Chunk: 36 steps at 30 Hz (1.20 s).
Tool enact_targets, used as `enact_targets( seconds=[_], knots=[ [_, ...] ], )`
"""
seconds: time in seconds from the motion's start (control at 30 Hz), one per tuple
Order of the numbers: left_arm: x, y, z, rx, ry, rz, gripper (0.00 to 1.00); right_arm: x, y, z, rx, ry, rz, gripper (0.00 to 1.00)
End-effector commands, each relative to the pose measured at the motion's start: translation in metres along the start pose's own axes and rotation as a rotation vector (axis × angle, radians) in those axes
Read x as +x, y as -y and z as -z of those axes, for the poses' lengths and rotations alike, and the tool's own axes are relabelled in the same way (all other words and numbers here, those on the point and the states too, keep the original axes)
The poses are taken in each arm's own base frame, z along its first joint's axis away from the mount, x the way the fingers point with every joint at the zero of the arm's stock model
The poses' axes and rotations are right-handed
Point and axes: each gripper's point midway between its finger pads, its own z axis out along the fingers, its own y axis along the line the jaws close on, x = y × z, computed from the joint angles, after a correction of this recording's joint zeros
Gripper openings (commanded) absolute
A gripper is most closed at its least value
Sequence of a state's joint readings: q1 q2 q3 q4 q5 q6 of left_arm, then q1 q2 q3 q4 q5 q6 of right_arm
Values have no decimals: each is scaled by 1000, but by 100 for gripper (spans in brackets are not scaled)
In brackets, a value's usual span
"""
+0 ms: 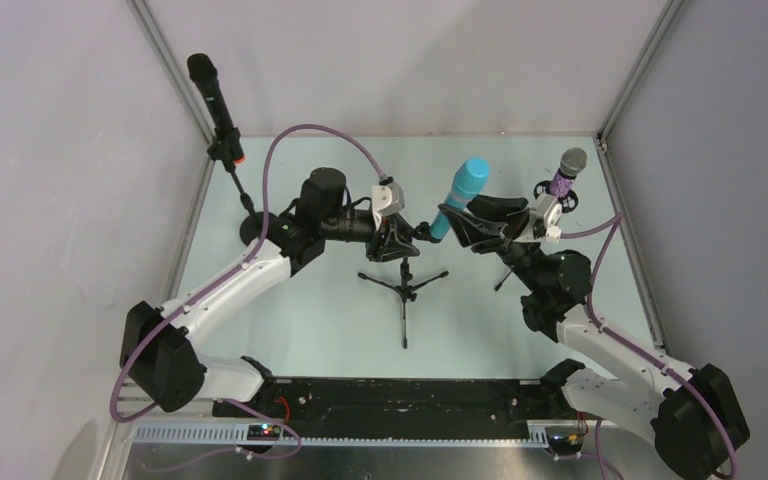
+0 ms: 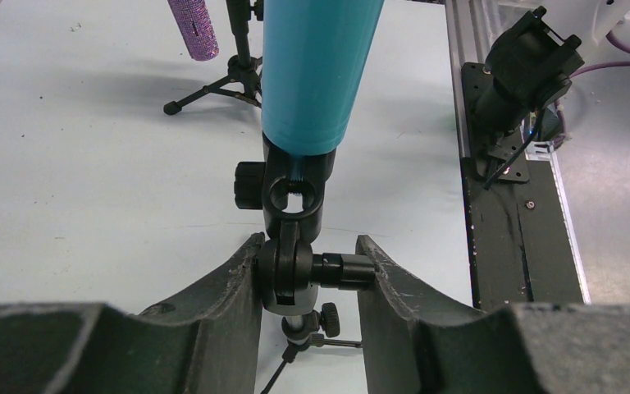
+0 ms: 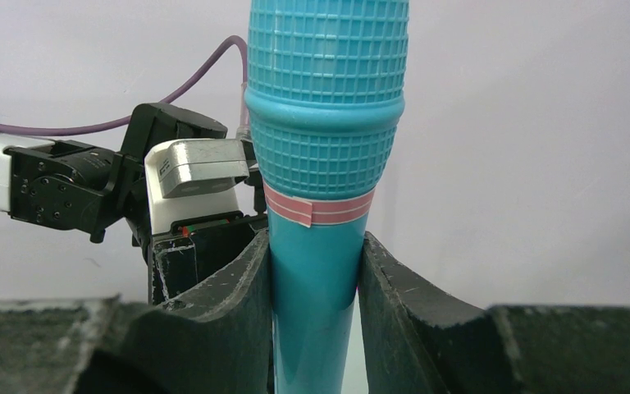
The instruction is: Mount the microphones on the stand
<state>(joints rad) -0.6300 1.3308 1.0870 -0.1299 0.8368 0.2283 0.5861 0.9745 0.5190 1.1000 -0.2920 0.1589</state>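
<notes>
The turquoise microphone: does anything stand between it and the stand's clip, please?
Nothing visible: the turquoise microphone, held by the right pincer, already meets the clip, whose joint the left pincer clamps.

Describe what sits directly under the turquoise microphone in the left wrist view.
The turquoise microphone sits in a black clip, on a swivel joint gripped by the left pincer. The stand pole below is mostly hidden by that joint and the pincer.

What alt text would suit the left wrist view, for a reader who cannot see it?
The left tool grips the black swivel joint of a stand clip, which meets the bottom end of the turquoise microphone. Behind, the end of a purple glitter microphone shows beside a tripod stand.
</notes>
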Motion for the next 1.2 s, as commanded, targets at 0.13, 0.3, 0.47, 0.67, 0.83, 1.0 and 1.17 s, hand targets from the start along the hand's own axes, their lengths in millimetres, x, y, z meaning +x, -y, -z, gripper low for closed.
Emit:
enact_targets(
  seconds=[0.13,0.3,0.47,0.67,0.83,1.0,1.17],
  knots=[
    [-26,-4,1,-9,50,-37,0,67,4,24,21,-200,-20,0],
    [-26,-4,1,-9,49,-36,0,77,5,29,29,-219,-28,0],
    [-26,-4,1,-10,49,-38,0,85,5,30,23,-235,-35,0],
    [-26,-5,3,-23,49,-47,0,83,10,29,59,-225,-51,0],
    [-26,-5,2,-26,47,-44,0,68,8,26,62,-187,-59,14],
    [-26,-6,3,-31,48,-47,0,48,4,24,48,-137,-54,56],
    [-25,-6,2,-30,45,-43,0,32,-2,24,31,-102,-48,91]
  ],
)
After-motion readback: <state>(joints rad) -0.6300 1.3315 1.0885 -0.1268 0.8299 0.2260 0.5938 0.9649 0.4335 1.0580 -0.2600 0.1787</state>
